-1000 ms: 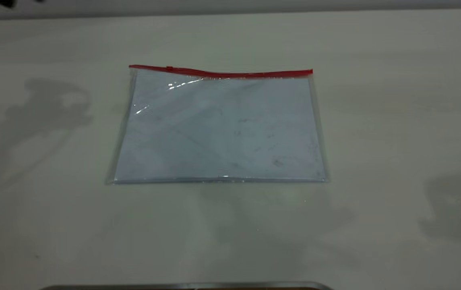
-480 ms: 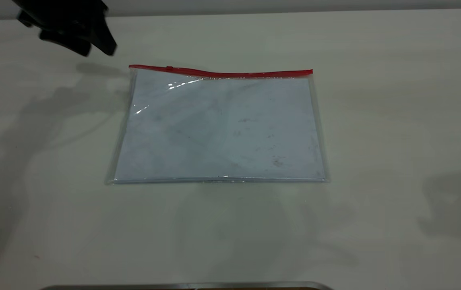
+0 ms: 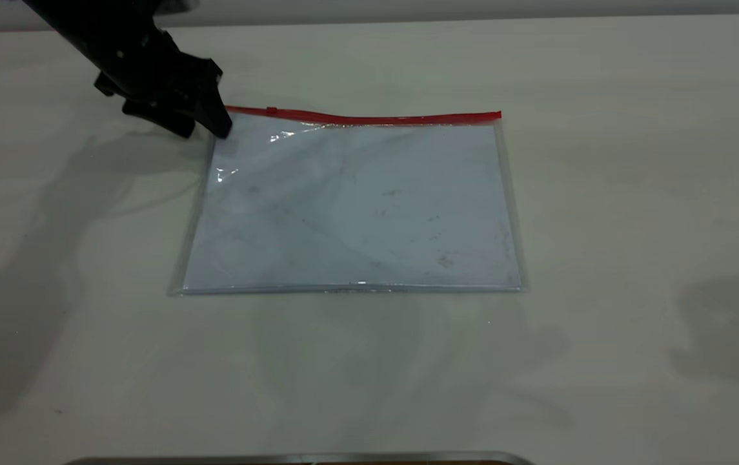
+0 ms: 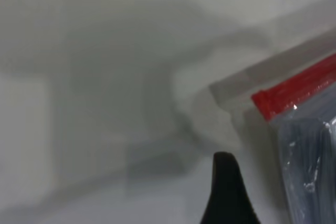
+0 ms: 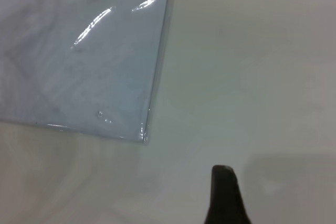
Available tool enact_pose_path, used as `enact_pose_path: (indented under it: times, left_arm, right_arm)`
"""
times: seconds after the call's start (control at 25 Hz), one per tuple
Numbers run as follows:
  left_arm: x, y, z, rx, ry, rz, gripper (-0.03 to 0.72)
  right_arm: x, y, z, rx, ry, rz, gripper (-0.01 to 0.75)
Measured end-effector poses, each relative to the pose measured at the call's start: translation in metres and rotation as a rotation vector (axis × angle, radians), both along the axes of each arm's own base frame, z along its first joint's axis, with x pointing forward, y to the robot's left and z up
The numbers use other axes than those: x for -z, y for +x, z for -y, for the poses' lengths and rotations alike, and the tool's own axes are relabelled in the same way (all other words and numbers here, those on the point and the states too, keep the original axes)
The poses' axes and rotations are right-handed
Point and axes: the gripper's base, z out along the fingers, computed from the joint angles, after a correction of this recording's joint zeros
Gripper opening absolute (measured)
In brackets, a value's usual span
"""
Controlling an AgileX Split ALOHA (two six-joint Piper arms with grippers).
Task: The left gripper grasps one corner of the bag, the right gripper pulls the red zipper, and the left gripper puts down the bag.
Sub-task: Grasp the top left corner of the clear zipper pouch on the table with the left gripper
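The bag (image 3: 356, 206) lies flat on the white table, a clear pouch with pale smudged sheets inside. The red zipper (image 3: 369, 118) runs along its far edge, and the small slider tab (image 3: 271, 110) sits near the left end. My left gripper (image 3: 201, 129) is open and low at the bag's far-left corner, one finger (image 3: 219, 124) over the corner and the other just outside it. In the left wrist view that corner (image 4: 262, 100) lies close beside one finger (image 4: 226, 187). My right gripper (image 5: 223, 195) hovers over bare table off the bag's (image 5: 84, 61) near right corner, outside the exterior view.
The white table (image 3: 634, 194) stretches wide around the bag on every side. A metallic rim (image 3: 298, 458) shows at the near edge of the exterior view. The table's far edge (image 3: 440, 19) meets a grey wall.
My left gripper has come in from the far left and dropped down to the bag's far-left corner. The bag has not moved.
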Motion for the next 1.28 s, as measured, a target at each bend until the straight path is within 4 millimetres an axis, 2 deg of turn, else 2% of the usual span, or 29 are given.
enact_pose_path:
  times: [0.16, 0.68, 0.8, 0.96, 1.16, 1.2, 1.28]
  left_arm:
    - [0.009, 0.000, 0.002, -0.005, -0.015, -0.022, 0.567]
    - [0.016, 0.001, 0.016, 0.031, -0.155, 0.021, 0.567]
    - [0.018, -0.003, 0.019, 0.074, -0.185, -0.004, 0.541]
    - [0.019, -0.006, 0.020, 0.146, -0.192, -0.004, 0.418]
    - [0.010, -0.003, 0.024, 0.321, -0.195, 0.060, 0.103]
    - [0.005, -0.001, 0.025, 0.381, -0.201, 0.082, 0.062]
    - [-0.009, 0.003, 0.029, 0.534, -0.222, 0.124, 0.053]
  right_arm:
    - [0.000, 0.000, 0.000, 0.001, 0.001, 0.001, 0.561]
    - [0.000, 0.001, 0.000, 0.004, -0.001, 0.007, 0.561]
    - [0.000, 0.001, 0.000, 0.004, -0.001, 0.007, 0.561]
    - [0.000, 0.001, 0.000, 0.004, -0.001, 0.007, 0.561]
    - [-0.001, 0.002, 0.001, -0.001, -0.016, 0.025, 0.561]
    - [-0.001, 0.002, 0.001, -0.006, -0.025, 0.034, 0.561]
    - [-0.002, 0.003, 0.001, -0.031, -0.047, 0.053, 0.561]
